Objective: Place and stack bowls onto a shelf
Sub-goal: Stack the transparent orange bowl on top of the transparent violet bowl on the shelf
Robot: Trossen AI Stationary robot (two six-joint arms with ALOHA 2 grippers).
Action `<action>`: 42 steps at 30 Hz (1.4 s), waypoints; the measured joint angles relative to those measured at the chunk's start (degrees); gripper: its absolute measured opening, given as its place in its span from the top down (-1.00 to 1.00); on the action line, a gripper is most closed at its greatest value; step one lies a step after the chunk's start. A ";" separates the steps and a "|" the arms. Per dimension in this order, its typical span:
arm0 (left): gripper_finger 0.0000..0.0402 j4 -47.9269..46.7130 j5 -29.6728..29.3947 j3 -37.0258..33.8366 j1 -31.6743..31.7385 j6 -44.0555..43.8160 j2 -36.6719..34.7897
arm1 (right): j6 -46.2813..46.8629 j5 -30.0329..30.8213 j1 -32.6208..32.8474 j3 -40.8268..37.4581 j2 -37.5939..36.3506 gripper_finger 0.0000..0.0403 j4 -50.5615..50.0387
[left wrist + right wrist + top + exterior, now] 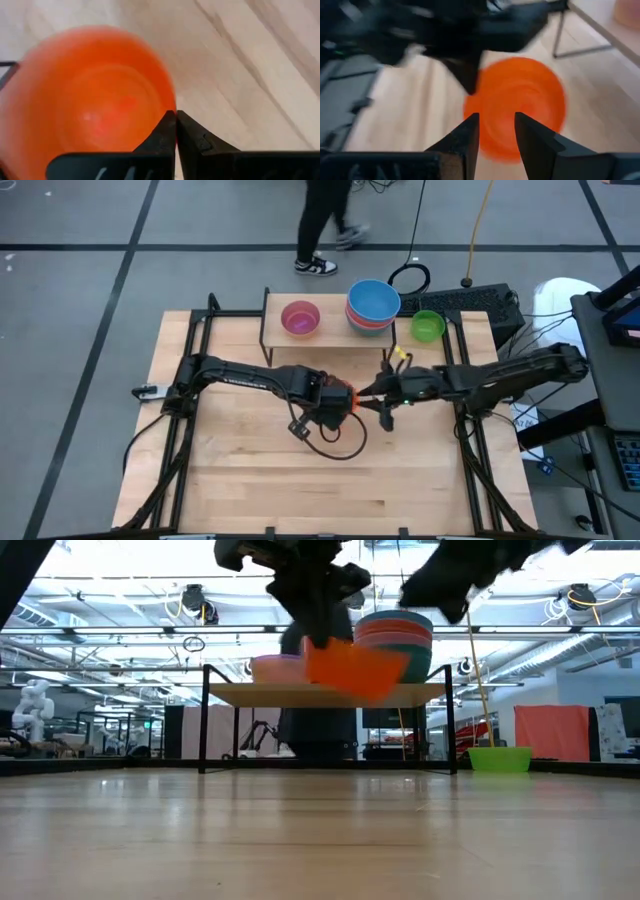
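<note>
The orange bowl [347, 394] is lifted off the table, in front of the shelf [330, 338], in my shut left gripper [175, 114]. In the low view the orange bowl [356, 670] hangs tilted at shelf height. My right gripper [497, 120] is open just right of it, its fingers pointing at the bowl's inside [520, 105] without touching. On the shelf stand a pink bowl [300, 317] and a stack topped by a blue bowl [373, 300], with red and teal rims below. A green bowl [427, 326] sits on the table, right of the shelf. My left gripper pinches the orange bowl's rim [169, 102] between its two fingers, one on the inner wall and one outside. The fingers [318, 620] come from above, pointing down. The bowl hangs tilted below them, clear of the table.
A black cable loop [338, 444] hangs from the left arm over the table's middle. A keyboard [470, 302] lies beyond the far right corner. A person [325, 225] walks on the floor behind the table. Bare wood [300, 490] stretches toward the near edge.
</note>
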 joint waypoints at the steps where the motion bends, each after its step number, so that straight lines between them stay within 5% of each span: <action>1: 1.00 0.69 -0.68 0.00 0.00 -1.16 -0.23 | -0.08 -0.90 0.00 0.00 -1.45 0.41 -0.02; 10: 1.00 0.30 -4.46 0.00 -0.22 -13.50 -6.95 | -3.43 -2.57 2.58 0.00 -12.88 0.46 -1.10; 23: 1.00 1.65 -20.40 0.09 5.97 -32.40 -20.10 | -9.42 -2.03 5.03 -0.02 -17.73 0.48 -1.86; 27: 1.00 1.40 -18.31 0.11 12.09 -36.92 -20.28 | -9.38 -1.91 5.09 -0.02 -17.59 0.48 -1.79; 42: 1.00 2.80 -1.94 0.13 28.64 -32.72 -18.60 | -9.36 -1.83 5.09 -0.04 -17.53 0.48 -1.82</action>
